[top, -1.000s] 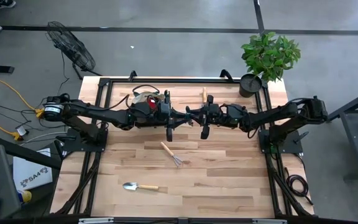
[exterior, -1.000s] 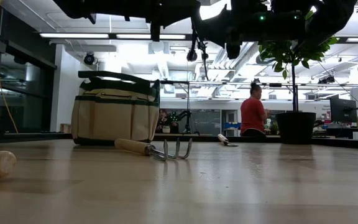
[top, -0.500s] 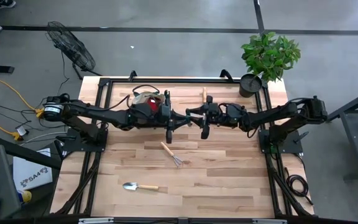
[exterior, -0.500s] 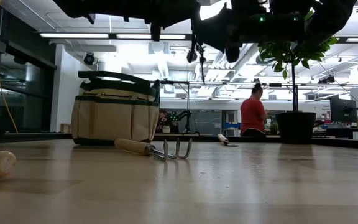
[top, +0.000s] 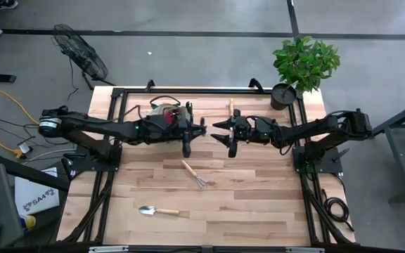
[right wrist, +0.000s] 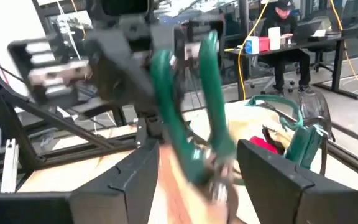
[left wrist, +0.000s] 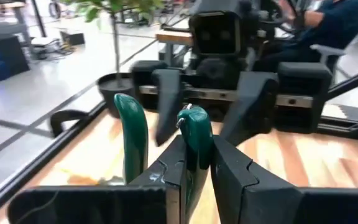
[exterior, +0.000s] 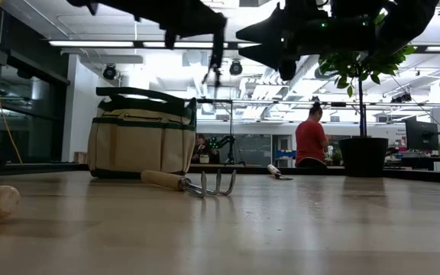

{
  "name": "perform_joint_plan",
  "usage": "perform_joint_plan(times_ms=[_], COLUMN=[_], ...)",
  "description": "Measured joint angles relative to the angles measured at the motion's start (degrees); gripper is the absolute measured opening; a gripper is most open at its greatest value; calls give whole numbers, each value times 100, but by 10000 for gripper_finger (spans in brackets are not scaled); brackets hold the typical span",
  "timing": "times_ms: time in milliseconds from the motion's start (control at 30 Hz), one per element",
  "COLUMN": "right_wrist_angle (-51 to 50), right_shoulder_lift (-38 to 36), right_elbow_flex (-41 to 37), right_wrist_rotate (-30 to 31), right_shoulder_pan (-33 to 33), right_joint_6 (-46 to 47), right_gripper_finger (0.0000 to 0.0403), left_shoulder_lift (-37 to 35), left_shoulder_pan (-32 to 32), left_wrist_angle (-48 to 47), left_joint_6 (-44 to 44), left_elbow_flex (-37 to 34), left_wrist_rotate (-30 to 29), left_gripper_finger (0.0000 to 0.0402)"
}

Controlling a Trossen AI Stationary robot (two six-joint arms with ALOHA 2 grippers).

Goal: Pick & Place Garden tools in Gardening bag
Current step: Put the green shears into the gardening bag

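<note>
My left hand pinches green-handled shears beside the gardening bag; right hand spread, empty. On the worktop remain the rake and two trowels — task midway.

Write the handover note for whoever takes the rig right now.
Left pincer: shut on the green-handled pruning shears, in the air beside the round beige canvas bag with green trim.
Right pincer: open, facing the left one mid-table, holding nothing.
On the table: wooden-handled hand rake in the middle, wooden-handled metal trowel near the front, second wooden-handled trowel at the back.
Done: something red already lies in the bag.
Left: put the shears in the bag, then the rake and both trowels.
</note>
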Motion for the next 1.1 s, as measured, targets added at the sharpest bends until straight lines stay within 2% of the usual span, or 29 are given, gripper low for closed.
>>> perform_joint_plan(times_ms=[300,500,800,933,1100], right_wrist_angle=[-209,-267,-473,-523,-657], right_shoulder_lift=[0,0,-2,-2,-2], right_elbow_flex=[0,0,0,0,0], right_wrist_rotate=[-9,14,-33,-370,-436], right_shoulder_pan=[7,9,-48,-85,-78], right_joint_6=[0,196,191,276,334], right_gripper_finger=[210,210,210,210,210], left_shoulder_lift=[-1222,-1935,-2589,-2797,-3008], left_shoulder_pan=[-37,-390,-1100,-1319,-1391], left_wrist_angle=[-1770,-2763,-2972,-3556,-4397], left_joint_6=[-13,-37,-27,-118,-878], left_elbow_flex=[0,-10,-162,-162,-162], left_wrist_rotate=[-443,-1285,-2105,-2890,-4201], left_gripper_finger=[41,41,42,42,43])
